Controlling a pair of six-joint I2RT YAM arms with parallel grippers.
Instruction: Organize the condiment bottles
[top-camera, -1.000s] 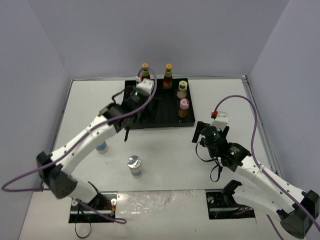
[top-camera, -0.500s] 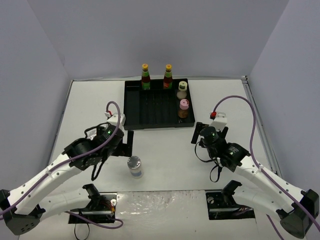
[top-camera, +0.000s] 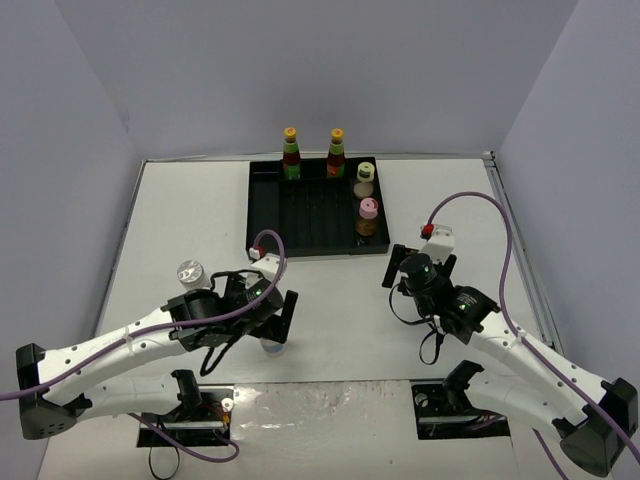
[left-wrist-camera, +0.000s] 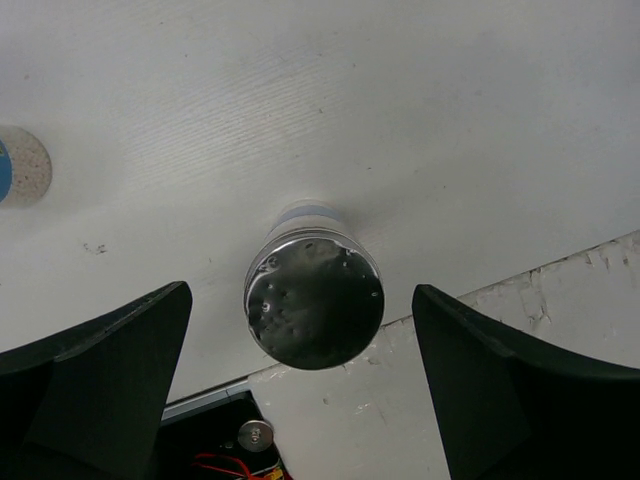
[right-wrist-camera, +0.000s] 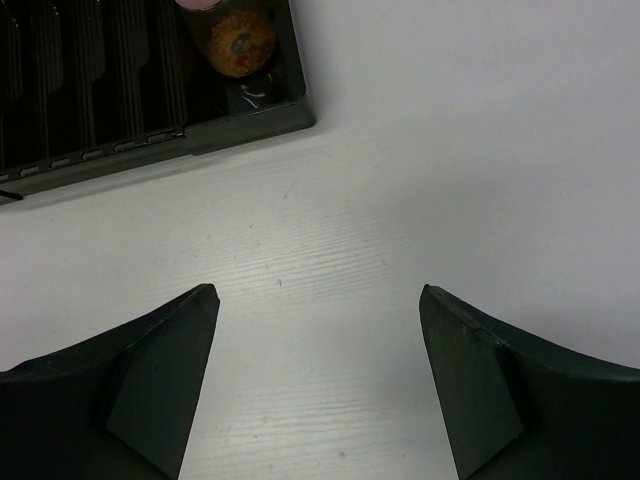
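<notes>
A silver-capped jar (left-wrist-camera: 314, 300) stands near the table's front edge, and my left gripper (left-wrist-camera: 301, 291) hangs over it, open, a finger on either side and neither touching it. In the top view that jar (top-camera: 272, 347) peeks out below the left gripper (top-camera: 272, 325). A second silver-capped jar (top-camera: 190, 272) stands to the left. In the black tray (top-camera: 300, 205) are two slim bottles (top-camera: 291, 155) (top-camera: 336, 153), a cream bottle (top-camera: 365, 180) and a pink-capped bottle (top-camera: 368, 217). My right gripper (right-wrist-camera: 317, 290) is open over bare table by the tray's near right corner (right-wrist-camera: 250, 125).
The second jar (left-wrist-camera: 22, 165) shows at the left edge of the left wrist view. The table's front edge and a base mount (left-wrist-camera: 255, 435) lie just below the jar under my left gripper. Purple cables (top-camera: 500, 240) loop from both arms. Grey walls enclose the table.
My left arm has swung back from the tray to the front of the table and now hangs over the front jar. The right arm has not moved.
</notes>
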